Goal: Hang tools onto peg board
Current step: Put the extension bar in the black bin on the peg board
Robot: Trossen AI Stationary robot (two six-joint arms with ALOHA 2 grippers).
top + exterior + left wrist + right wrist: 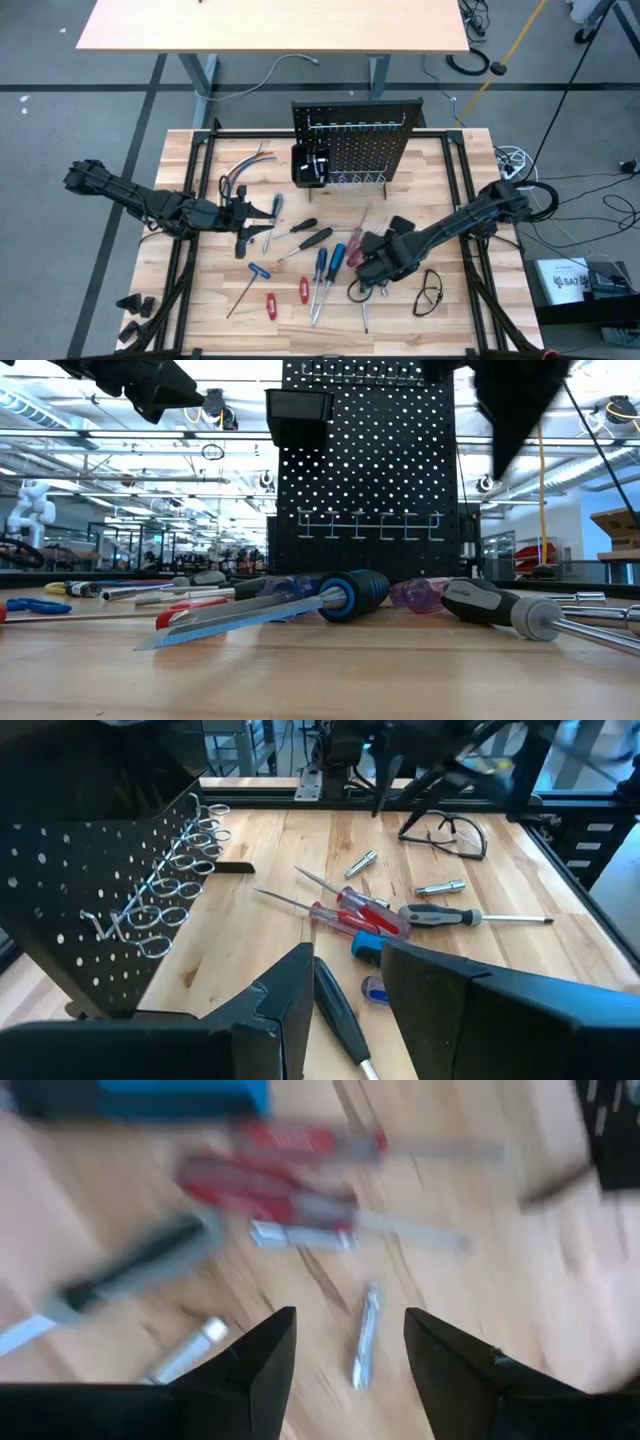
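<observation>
The black peg board (355, 140) stands upright at the table's far middle, with metal hooks and a small black bin (308, 165) on its front. The tools lie loose on the tabletop in front of it: black-handled screwdrivers (312, 238), blue-handled ones (328, 262), red-handled ones (360, 912) and small silver bits (365, 1335). My left gripper (347, 955) hovers open at the left, above the table, with a black handle (338, 1010) lying below its gap. My right gripper (350, 1318) points steeply down, open, above a silver bit near the red screwdrivers (270, 1190).
Safety glasses (428, 292) lie near the right front. A bundle of coloured wires (240, 172) sits left of the board. A T-handled tool (250, 280) and small red pieces (270, 305) lie at the near left. Black frame rails (462, 180) border the table.
</observation>
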